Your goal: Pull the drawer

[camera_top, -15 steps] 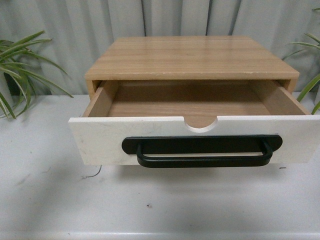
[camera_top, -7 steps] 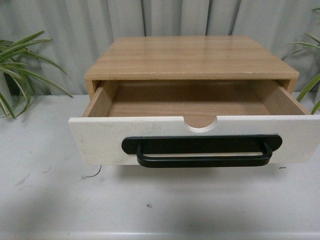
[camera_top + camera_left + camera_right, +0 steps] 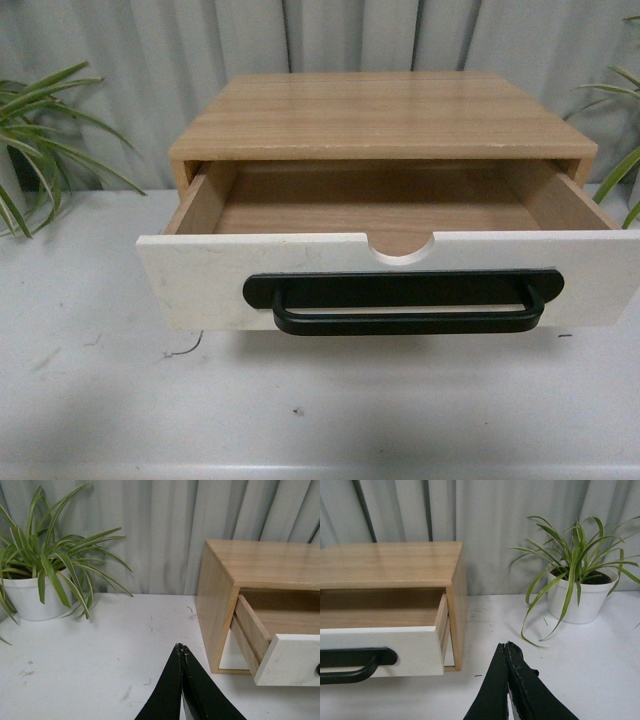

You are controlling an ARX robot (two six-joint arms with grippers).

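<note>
The drawer (image 3: 200, 275) stands pulled well out of its light wood cabinet (image 3: 380, 115), showing its white front, half-round notch and bare wood inside. Its long black bar handle (image 3: 405, 300) runs across the front. Neither arm shows in the front view. In the left wrist view my left gripper (image 3: 181, 647) is shut and empty, off the cabinet's left side, apart from the drawer front (image 3: 290, 660). In the right wrist view my right gripper (image 3: 507, 645) is shut and empty, off the cabinet's right side, away from the handle's end (image 3: 355, 664).
A potted spider plant (image 3: 45, 575) stands on the white table (image 3: 330, 400) left of the cabinet, another potted plant (image 3: 580, 585) to its right. A grey curtain hangs behind. A small white panel (image 3: 231, 655) shows under the drawer inside the cabinet.
</note>
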